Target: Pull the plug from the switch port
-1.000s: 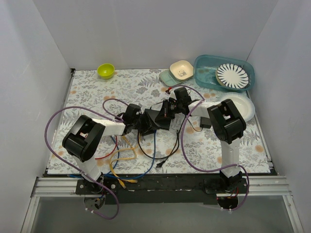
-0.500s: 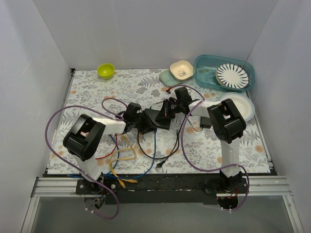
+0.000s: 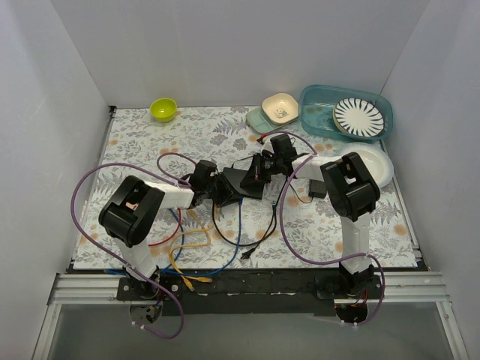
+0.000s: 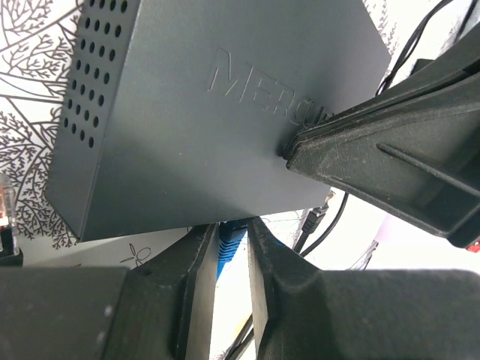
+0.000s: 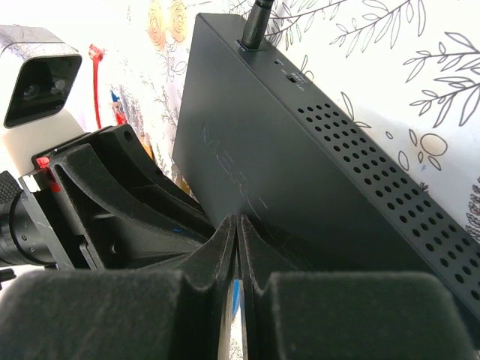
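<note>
Seeing L gripper nearly shut, pinching blue plug at the near edge of the switch, mid floral mat. R gripper fingers pressed together, tips on switch top. Black cable and yellow cable crowd nearside; adapter brick by R arm.

The right gripper, fingers together, is resting its tips against the switch; a black cable is entering its far edge.
</note>
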Robot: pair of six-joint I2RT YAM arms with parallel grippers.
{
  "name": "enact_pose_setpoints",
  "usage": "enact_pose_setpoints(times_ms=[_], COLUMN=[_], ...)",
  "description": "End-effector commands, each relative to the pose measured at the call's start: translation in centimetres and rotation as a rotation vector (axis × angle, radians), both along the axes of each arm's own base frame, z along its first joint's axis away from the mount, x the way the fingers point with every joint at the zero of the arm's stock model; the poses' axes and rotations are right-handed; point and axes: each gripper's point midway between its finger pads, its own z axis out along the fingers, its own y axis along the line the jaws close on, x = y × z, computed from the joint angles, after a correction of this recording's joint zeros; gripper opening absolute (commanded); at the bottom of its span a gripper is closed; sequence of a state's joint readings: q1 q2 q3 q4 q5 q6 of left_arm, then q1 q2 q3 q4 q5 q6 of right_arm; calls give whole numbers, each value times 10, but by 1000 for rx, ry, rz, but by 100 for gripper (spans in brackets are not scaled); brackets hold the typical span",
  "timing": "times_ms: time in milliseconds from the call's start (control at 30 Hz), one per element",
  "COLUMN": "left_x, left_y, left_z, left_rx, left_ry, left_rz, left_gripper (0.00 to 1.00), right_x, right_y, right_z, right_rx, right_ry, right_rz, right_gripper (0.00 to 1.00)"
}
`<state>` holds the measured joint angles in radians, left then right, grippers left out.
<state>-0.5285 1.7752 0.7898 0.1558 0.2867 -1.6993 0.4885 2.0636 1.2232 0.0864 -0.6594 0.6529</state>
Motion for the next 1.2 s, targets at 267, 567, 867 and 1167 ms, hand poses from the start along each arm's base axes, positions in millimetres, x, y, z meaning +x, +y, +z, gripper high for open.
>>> enact_pose_setpoints(times_ms=[267,567,867,1167], left_x=[-63,-85,-54,-45], left_y=[55,56,111,213], left_z=[-75,-60,-2,30], left_rx=[207,162,318,423], left_ry=[181,152,49,111], left_rz=[6,-52,174,493], left_gripper=[0,0,0,0], right_x=[-17,-12,-4,5], right_y=[-37,-36,-38,-37], right_z=[-76,-79,-70,-40], right_rx=[-235,-239,-242,-218], right_ry=[124,127,103,38], right_rz=[-49,-53,-68,-93], right_gripper=[12,12,12,12])
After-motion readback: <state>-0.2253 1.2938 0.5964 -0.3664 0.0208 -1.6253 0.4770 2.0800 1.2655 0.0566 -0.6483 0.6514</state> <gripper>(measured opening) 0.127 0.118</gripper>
